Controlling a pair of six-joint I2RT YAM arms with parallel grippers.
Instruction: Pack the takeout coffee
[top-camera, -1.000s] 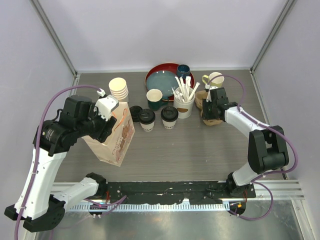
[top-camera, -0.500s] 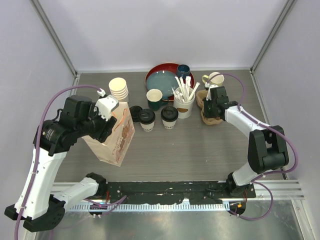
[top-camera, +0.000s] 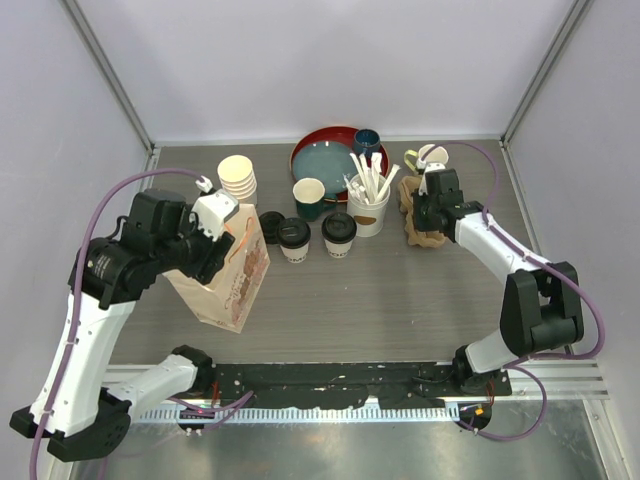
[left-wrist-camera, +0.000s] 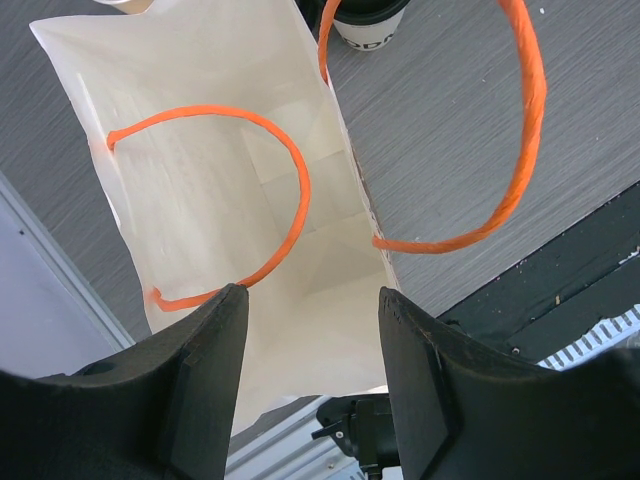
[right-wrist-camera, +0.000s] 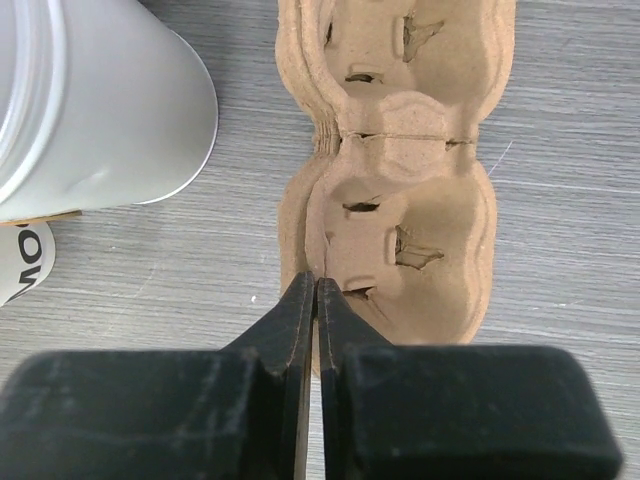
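Observation:
Two takeout coffee cups (top-camera: 293, 240) (top-camera: 339, 233), cream-white with black lids, stand side by side at the table's middle. One of them shows at the top of the left wrist view (left-wrist-camera: 368, 22). A brown paper bag (top-camera: 232, 272) with orange handles stands open at the left, its pale inside (left-wrist-camera: 230, 200) bare. My left gripper (left-wrist-camera: 312, 300) hangs open over the bag's mouth (top-camera: 214, 216). My right gripper (right-wrist-camera: 317, 285) is shut on the left rim of a brown cardboard cup carrier (right-wrist-camera: 410, 230), which lies at the right (top-camera: 418, 228).
A white cup of stirrers (top-camera: 368, 208) stands left of the carrier (right-wrist-camera: 90, 100). Behind are a red tray (top-camera: 310, 150) with a blue plate, a teal mug (top-camera: 366, 140), a yellow-green mug (top-camera: 432, 157), a dark cup (top-camera: 309, 197), stacked paper cups (top-camera: 238, 178) and a loose black lid (top-camera: 271, 222).
My right gripper has closed on the carrier's rim and shifted a little toward the back of the table. The left arm and the bag have not moved.

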